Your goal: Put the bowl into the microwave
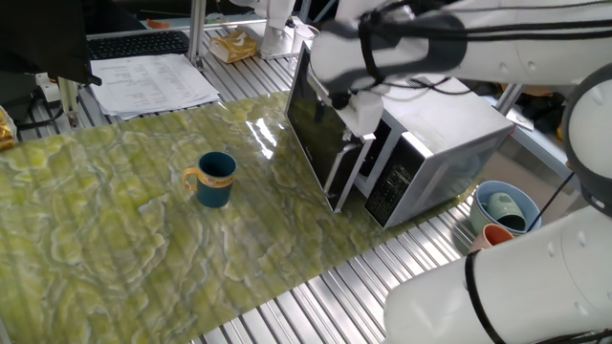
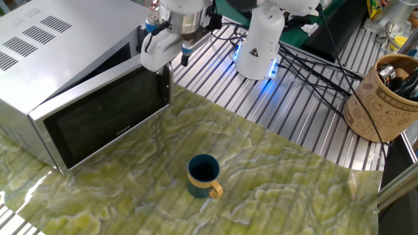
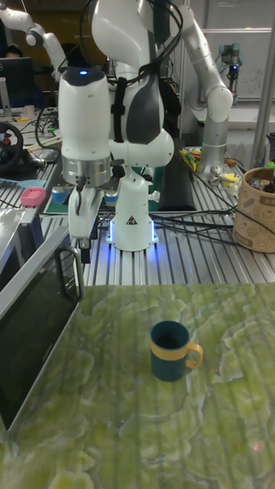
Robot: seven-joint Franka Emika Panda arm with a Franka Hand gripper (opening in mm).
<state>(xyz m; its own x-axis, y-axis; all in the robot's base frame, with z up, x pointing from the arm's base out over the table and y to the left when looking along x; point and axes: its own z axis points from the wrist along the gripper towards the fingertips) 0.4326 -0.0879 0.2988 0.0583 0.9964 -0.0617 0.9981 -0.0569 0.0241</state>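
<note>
Above microwave [image 2: 72, 78] door handle: gripper [image 3: 80, 243], jaws' state unclear; mug [image 3: 170, 351] upright on mat.

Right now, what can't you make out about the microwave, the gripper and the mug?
- Microwave interior: hidden by its barely opened door in all views.
- Gripper jaw state: unclear in all views.
- Mug contents: too dark in the tall fixed view.
</note>
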